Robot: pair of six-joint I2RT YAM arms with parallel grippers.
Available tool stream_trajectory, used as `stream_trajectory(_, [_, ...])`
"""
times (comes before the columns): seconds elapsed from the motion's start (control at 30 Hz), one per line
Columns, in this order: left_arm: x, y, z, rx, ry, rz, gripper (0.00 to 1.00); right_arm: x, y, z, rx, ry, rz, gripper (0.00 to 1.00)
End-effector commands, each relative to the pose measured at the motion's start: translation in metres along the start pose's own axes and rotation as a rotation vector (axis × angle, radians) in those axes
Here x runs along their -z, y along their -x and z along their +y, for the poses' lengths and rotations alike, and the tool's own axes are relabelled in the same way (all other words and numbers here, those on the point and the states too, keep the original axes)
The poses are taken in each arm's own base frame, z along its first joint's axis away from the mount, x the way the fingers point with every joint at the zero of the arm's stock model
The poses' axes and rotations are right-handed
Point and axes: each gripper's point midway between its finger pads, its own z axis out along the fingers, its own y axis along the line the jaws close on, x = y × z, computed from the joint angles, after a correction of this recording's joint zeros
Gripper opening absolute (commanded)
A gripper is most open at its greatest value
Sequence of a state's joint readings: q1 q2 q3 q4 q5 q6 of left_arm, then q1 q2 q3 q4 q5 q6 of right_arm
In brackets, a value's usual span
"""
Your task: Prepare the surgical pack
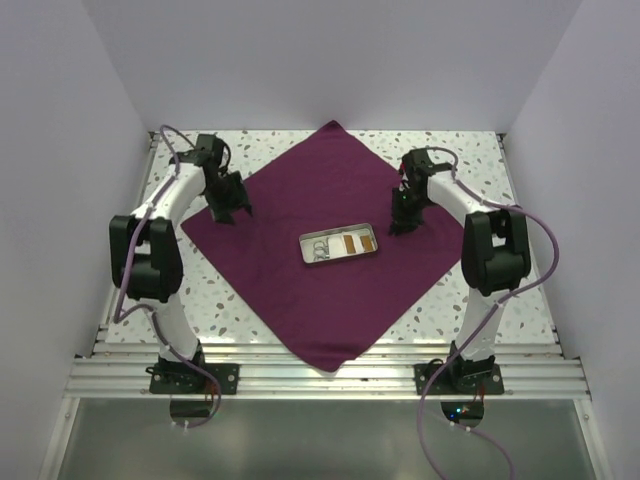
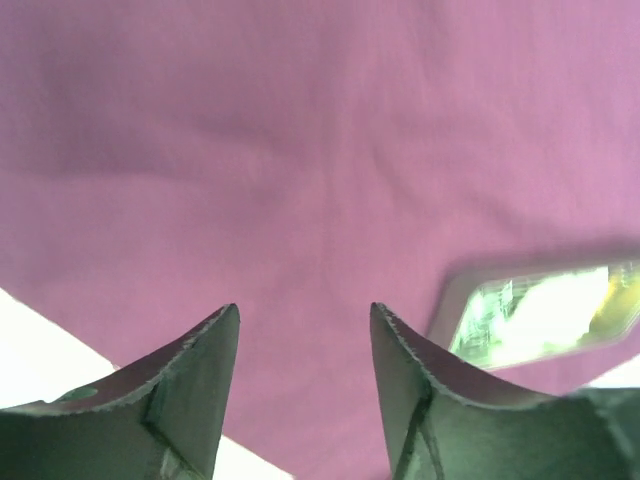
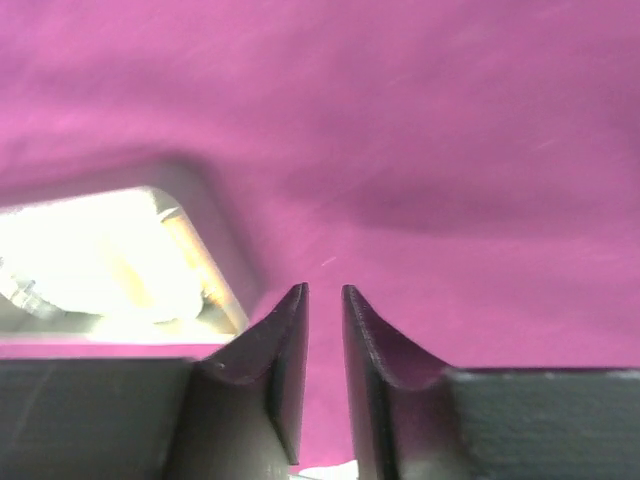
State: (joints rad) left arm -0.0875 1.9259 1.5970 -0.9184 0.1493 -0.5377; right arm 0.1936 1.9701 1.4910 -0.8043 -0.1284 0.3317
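The surgical pack (image 1: 330, 190) is a large maroon cloth spread flat like a diamond on the table. A small grey metal tray (image 1: 339, 244) with instruments lies at its centre. My left gripper (image 1: 232, 213) hovers over the cloth's left corner, jaws open and empty; in the left wrist view the left gripper (image 2: 305, 310) looks down on the cloth (image 2: 300, 150) with the tray (image 2: 545, 310) at right. My right gripper (image 1: 400, 225) hangs over the cloth just right of the tray. In the right wrist view the right gripper (image 3: 324, 290) shows a narrow gap with nothing in it, the tray (image 3: 110, 255) at left.
White speckled tabletop (image 1: 470, 160) shows around the cloth's corners. Pale walls close in the left, back and right. A metal rail (image 1: 320, 375) runs along the near edge by the arm bases. The cloth's near corner hangs over that rail.
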Motion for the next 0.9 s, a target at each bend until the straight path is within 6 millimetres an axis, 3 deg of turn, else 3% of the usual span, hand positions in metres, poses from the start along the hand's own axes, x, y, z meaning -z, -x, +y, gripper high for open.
stream_trajectory(0.0, [0.010,-0.040,-0.014,-0.017,-0.126,0.050,0.57,0.026,-0.010,0.020,0.031,0.110,-0.020,0.30])
stream_trajectory(0.1, [0.013,-0.071,-0.024,-0.020,-0.183,0.086,0.57,0.034,-0.009,0.034,0.028,0.181,-0.050,0.43])
stream_trajectory(0.2, [0.016,-0.092,-0.030,-0.034,-0.195,0.089,0.59,0.036,-0.009,0.046,0.055,0.207,-0.051,0.47])
stream_trajectory(0.3, [0.020,-0.103,-0.029,-0.030,-0.201,0.091,0.60,0.025,-0.015,0.055,0.096,0.200,-0.007,0.47])
stream_trajectory(0.4, [0.033,-0.098,-0.027,-0.037,-0.178,0.054,0.61,0.012,-0.017,0.058,0.118,0.170,0.005,0.47])
stream_trajectory(0.63, [0.074,-0.067,-0.017,-0.048,-0.087,-0.111,0.62,-0.011,-0.014,0.055,0.124,0.101,0.024,0.43])
stream_trajectory(0.8, [0.095,-0.052,-0.012,-0.063,-0.067,-0.193,0.63,-0.015,-0.012,0.053,0.078,0.076,0.034,0.32])
stream_trajectory(0.87, [0.098,-0.050,-0.011,-0.066,-0.068,-0.199,0.63,-0.015,-0.014,0.055,0.058,0.078,0.045,0.22])
